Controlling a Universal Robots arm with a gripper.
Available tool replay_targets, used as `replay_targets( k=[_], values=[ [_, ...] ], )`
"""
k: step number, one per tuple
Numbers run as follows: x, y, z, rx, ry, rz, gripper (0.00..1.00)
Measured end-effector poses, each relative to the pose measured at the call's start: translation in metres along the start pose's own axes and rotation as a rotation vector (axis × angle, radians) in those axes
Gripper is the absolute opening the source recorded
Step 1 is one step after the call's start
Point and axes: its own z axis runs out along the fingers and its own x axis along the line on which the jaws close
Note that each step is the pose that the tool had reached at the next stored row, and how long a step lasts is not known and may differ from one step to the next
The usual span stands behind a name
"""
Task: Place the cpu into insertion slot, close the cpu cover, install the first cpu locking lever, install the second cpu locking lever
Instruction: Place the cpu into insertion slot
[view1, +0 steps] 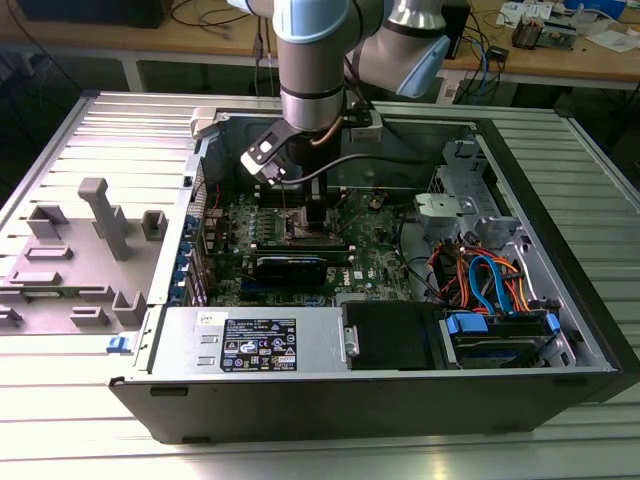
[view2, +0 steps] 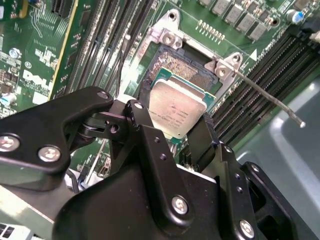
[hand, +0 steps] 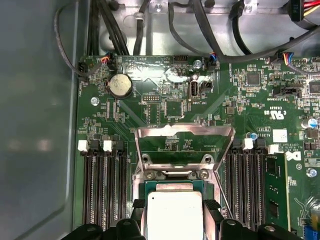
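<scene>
Exterior view: my claw (view1: 303, 205) reaches down into the open computer case (view1: 560, 300) on a ribbed metal table (view1: 90, 130).
Second wrist view: my fingers (view2: 141, 116) clamp the cpu (view2: 177, 105), tilted over the insertion slot (view2: 175, 67).
First wrist view: the cpu cover (hand: 185, 132) stands raised just beyond the cpu (hand: 174, 220).

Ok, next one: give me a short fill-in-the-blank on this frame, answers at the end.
1. The gripper is ___ on the cpu.
2. The cpu cover, tilted up off the insertion slot, is ___, not closed.
3. The motherboard around that slot is coloured ___.
Missing words: shut; open; green.
</scene>
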Motion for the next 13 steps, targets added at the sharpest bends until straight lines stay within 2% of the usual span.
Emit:
replay_targets(
  k=[6, 10, 13],
  values=[
    [-0.0011, -0.0028, 0.0060, -0.0042, 0.0000, 0.000, 0.54],
    [-0.0052, -0.0052, 0.0082, -0.0067, 0.0003, 0.000, 0.54],
    [-0.0053, -0.0058, 0.0096, -0.0067, 0.0000, 0.001, 0.54]
  ],
)
